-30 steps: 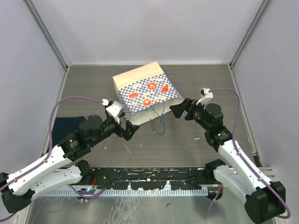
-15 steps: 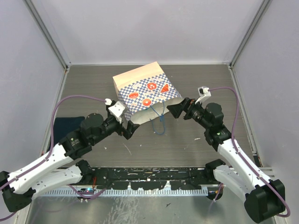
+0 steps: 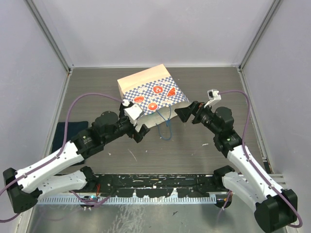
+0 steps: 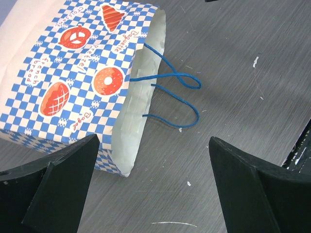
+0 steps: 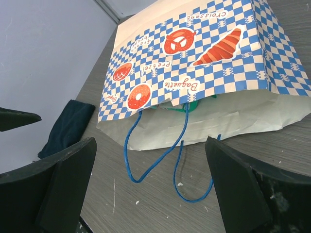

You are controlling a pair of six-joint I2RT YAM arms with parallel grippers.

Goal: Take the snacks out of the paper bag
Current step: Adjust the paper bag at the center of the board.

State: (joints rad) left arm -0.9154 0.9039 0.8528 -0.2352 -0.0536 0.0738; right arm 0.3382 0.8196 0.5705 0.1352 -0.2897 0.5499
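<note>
One checkered paper bag (image 3: 150, 94) lies on its side on the worktop (image 3: 194, 155), mouth toward the arms. The left claw (image 3: 138, 133) and right claw (image 3: 182, 114), both spread wide and empty, flank that mouth. One green snack sliver (image 5: 191, 105) shows inside; any others are hidden. Two blue cord handles (image 4: 176, 97) trail out. One dark blue cloth (image 3: 63, 133) lies far left.

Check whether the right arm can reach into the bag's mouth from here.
Probably yes. The bag lies on its side with its mouth facing the open right gripper, and only the slack blue handles lie between them. A bit of green shows just inside.
</note>
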